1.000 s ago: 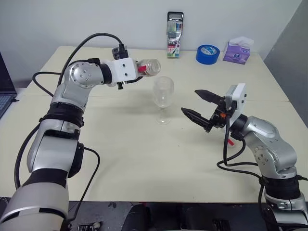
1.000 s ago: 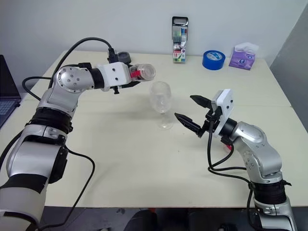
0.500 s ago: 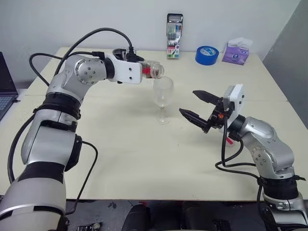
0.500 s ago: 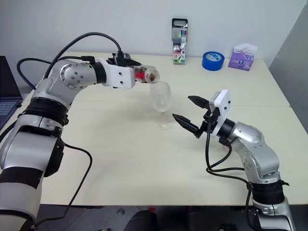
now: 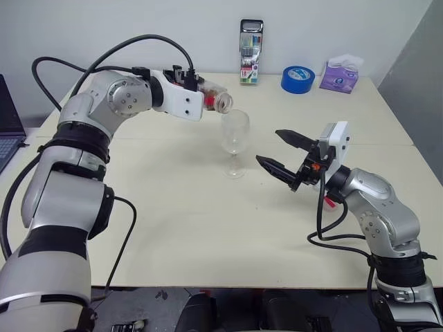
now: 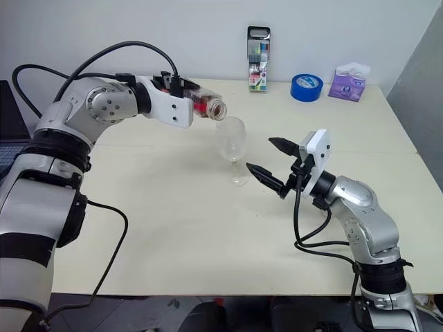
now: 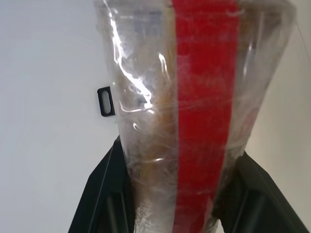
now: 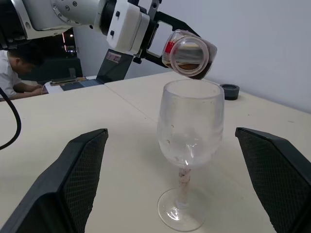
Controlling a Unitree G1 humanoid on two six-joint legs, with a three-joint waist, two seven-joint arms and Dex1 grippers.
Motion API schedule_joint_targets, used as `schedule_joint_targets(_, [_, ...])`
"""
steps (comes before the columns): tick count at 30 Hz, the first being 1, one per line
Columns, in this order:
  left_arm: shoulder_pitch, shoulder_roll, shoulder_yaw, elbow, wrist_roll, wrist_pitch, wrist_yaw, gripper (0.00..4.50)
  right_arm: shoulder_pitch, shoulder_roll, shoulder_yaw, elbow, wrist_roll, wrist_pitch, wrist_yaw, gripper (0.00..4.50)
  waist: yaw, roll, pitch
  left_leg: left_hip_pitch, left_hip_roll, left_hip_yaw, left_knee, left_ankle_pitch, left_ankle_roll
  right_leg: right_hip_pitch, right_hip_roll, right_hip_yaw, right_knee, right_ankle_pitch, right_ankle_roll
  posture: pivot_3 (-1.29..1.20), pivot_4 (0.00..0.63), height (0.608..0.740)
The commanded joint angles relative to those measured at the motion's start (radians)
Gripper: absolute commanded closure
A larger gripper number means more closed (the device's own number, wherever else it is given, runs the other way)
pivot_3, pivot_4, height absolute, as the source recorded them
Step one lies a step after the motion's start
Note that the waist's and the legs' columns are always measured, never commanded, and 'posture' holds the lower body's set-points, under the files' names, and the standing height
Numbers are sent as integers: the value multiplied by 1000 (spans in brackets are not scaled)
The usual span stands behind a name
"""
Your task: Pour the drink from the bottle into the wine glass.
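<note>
My left gripper (image 5: 199,95) is shut on the bottle (image 5: 214,102), a clear plastic one with a red label strip (image 7: 204,97). The bottle lies nearly level, open mouth tipped down just over the far-left rim of the wine glass (image 5: 234,135). A little dark drink (image 8: 192,73) sits at the lower lip of the bottle's mouth. The wine glass stands upright on the table (image 5: 173,207), its bowl clear. My right gripper (image 5: 268,146) hovers open just right of the glass, fingers pointing at it, apart from it.
At the table's far edge stand a marker box (image 5: 251,50), a blue tape roll (image 5: 298,78) and a purple tissue pack (image 5: 342,74). A small dark cap (image 8: 229,91) lies behind the glass. A laptop (image 5: 5,131) sits at the left. A person (image 8: 12,68) sits beyond the table.
My left gripper has rolled and brought the bottle from left of the glass to over its rim, tipping the mouth downward. The right gripper and the glass have stayed put.
</note>
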Motion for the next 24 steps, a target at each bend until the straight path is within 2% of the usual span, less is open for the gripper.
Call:
schedule_joint_targets(1, [-53, 18, -2, -4, 12, -18, 44, 2822, -18, 2, -6, -29, -1, -20, -6, 0, 0, 0, 0, 0, 0, 0, 0, 0, 0, 0, 0, 0, 0, 0, 0, 0, 150, 740])
schedule_joint_targets(24, [-152, 20, -83, 75, 120, -64, 147, 2822, -21, 3, 5, -26, -2, -19, -9, 0, 0, 0, 0, 0, 0, 0, 0, 0, 0, 0, 0, 0, 0, 0, 0, 0, 150, 740])
